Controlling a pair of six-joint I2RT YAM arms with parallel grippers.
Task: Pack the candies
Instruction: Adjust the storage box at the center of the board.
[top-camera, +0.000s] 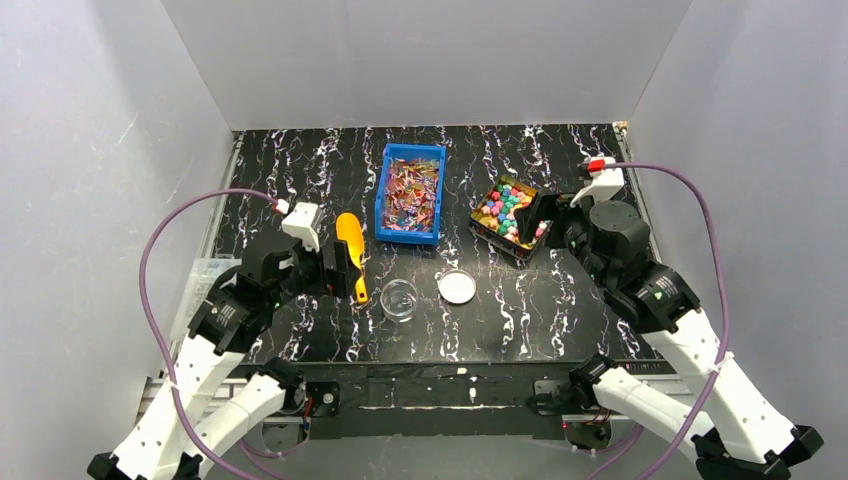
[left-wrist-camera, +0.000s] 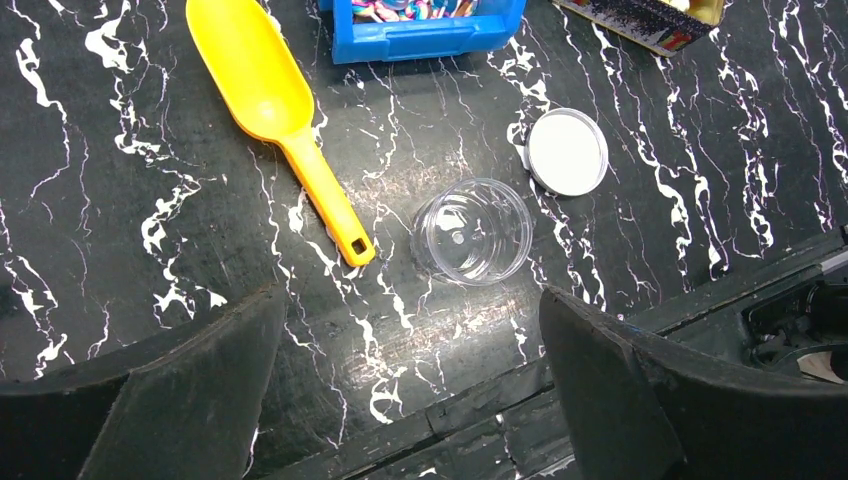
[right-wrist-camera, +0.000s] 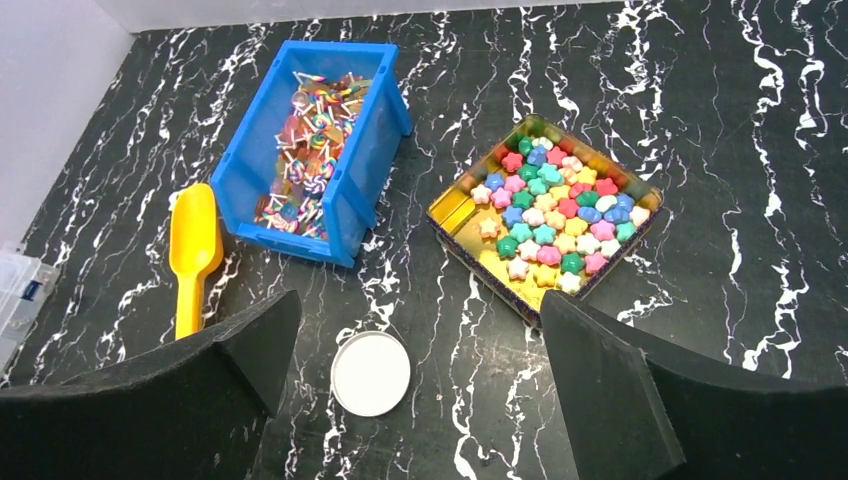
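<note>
On the tabletop (top-camera: 560, 320) the bin (top-camera: 383, 195) sits at the back centre with wrapped candies (top-camera: 411, 190) in it. The tin (right-wrist-camera: 455, 212) lies to its right, holding chunky candies (right-wrist-camera: 555, 215). The scoop (top-camera: 347, 232) lies left of the bin. Nearer the arms stands the jar (top-camera: 399, 299), with the lid (top-camera: 457, 287) near on its right, not touching.

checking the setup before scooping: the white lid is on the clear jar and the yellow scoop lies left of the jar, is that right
Not quite. The white lid is not on the clear jar; it lies flat just right of the jar, which stands open. The left wrist view shows this plainly. The yellow scoop does lie left of the jar.
</note>
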